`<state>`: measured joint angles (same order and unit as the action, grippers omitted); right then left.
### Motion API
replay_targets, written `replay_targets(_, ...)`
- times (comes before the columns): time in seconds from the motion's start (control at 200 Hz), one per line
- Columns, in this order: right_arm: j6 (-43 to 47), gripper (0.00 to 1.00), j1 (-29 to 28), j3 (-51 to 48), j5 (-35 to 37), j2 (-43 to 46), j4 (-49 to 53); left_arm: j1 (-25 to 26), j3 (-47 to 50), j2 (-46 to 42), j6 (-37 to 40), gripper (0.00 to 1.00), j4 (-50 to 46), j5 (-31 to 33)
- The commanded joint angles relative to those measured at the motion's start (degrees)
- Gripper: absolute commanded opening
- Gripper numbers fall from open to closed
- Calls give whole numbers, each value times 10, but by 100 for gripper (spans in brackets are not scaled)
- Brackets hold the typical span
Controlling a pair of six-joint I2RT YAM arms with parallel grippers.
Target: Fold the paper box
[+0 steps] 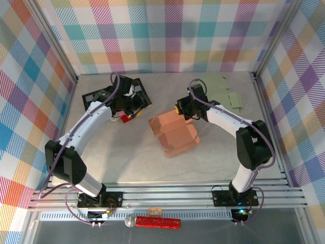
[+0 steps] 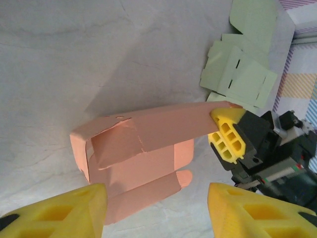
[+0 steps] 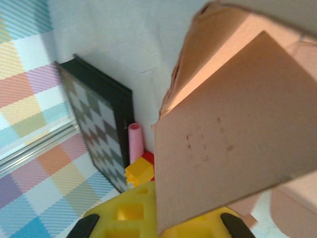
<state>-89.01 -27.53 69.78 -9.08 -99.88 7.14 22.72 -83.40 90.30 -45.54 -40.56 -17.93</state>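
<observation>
The salmon paper box (image 1: 173, 134) lies partly folded in the middle of the table, with its flaps loose. My right gripper (image 1: 184, 108) is at the box's far right corner, shut on the edge of its upper panel. In the right wrist view that panel (image 3: 233, 124) runs down between the yellow fingers of the right gripper (image 3: 163, 225). The left wrist view shows the box (image 2: 143, 153) from its left side, with the right gripper's fingertip (image 2: 227, 139) pinching its top edge. My left gripper (image 2: 156, 210) is open and short of the box, holding nothing. It hovers left of the box (image 1: 133, 111).
A black checkered board (image 1: 119, 94) lies at the back left, with small red and yellow blocks (image 1: 126, 118) and a pink tube (image 3: 134, 141) beside it. Flat green box blanks (image 1: 223, 90) lie at the back right (image 2: 242, 74). Metal rails and plaid walls enclose the table.
</observation>
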Motion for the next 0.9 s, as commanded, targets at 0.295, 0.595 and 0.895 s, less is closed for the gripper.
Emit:
replay_targets(0.295, 20, 0, -1, -137, -5, 20, -285, 4, 17, 59, -44, 54, 83, -46)
replay_targets(0.595, 17, 0, -2, -174, -9, 8, -367, 13, 38, 92, -66, 54, 116, -45)
replay_targets(0.895, 9, 0, -1, -169, -12, 7, -359, 34, 38, 126, -77, 54, 132, -34)
